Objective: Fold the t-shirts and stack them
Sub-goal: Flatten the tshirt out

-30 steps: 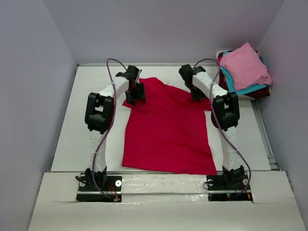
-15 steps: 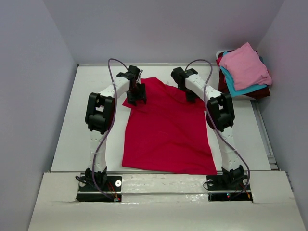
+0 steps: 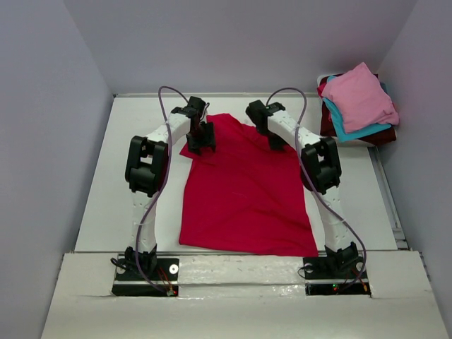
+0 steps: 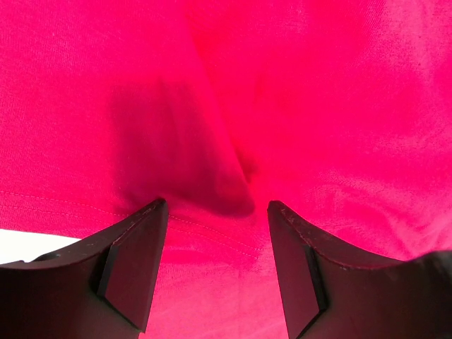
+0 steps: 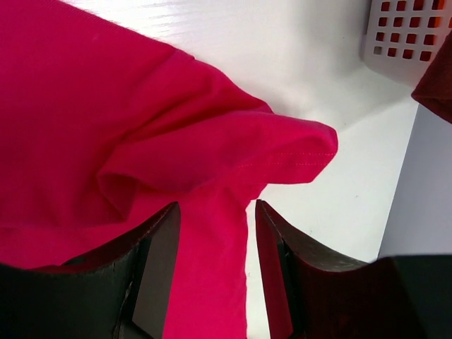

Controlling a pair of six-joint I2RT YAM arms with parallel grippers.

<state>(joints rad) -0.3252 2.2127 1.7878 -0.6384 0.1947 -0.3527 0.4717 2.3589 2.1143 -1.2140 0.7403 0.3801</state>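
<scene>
The crimson-red t-shirt lies spread flat on the white table, collar end far from the arms. My left gripper stands over its far left sleeve. In the left wrist view the gripper is open, its jaws apart over the stitched hem of the red cloth. My right gripper is at the far right shoulder. In the right wrist view it is open, with a strip of red cloth between the jaws and the right sleeve sticking out to the right beyond them.
A white basket at the back right holds a stack: light pink shirt on top, teal-blue under it, dark maroon at the bottom. The basket's grid wall shows in the right wrist view. Grey walls enclose the table.
My right gripper has moved left along the shirt's far edge, and the right sleeve that sticks out is now hidden under the arm in the top view. The left gripper has stayed in place.
</scene>
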